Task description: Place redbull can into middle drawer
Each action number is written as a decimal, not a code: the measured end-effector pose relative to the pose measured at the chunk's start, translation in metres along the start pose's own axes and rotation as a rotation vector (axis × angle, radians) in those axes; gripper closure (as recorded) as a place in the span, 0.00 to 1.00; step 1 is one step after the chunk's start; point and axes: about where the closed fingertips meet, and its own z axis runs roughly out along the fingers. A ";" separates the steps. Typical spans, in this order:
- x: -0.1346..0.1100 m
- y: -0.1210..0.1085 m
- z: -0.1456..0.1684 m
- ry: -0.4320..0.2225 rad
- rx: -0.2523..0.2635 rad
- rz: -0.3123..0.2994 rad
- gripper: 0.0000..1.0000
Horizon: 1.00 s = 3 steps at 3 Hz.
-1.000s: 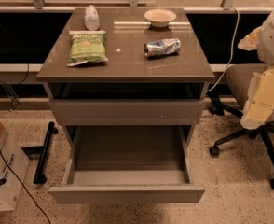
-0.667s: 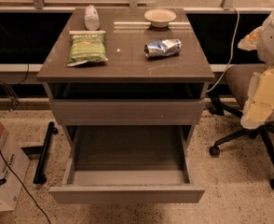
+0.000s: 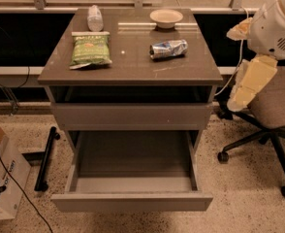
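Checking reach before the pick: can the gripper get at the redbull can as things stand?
Probably yes. The gripper hangs right of the cabinet; the redbull can lies on the cabinet top near that side, apart from the bowl, with nothing between them.

Arm (image 3: 251,79) cut off at right edge, claw in view

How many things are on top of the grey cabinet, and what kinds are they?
Clear plastic bottle: 1
Green snack bag: 1
Dented silver-and-blue redbull can, lying on its side: 1
Small round beige bowl: 1
Total: 4
The gripper hangs to the right of the grey cabinet, beside the office chair, touching none of them.
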 end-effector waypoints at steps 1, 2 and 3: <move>-0.027 -0.040 0.022 -0.094 0.002 -0.020 0.00; -0.027 -0.040 0.022 -0.094 0.003 -0.020 0.00; -0.041 -0.057 0.034 -0.105 0.055 0.008 0.00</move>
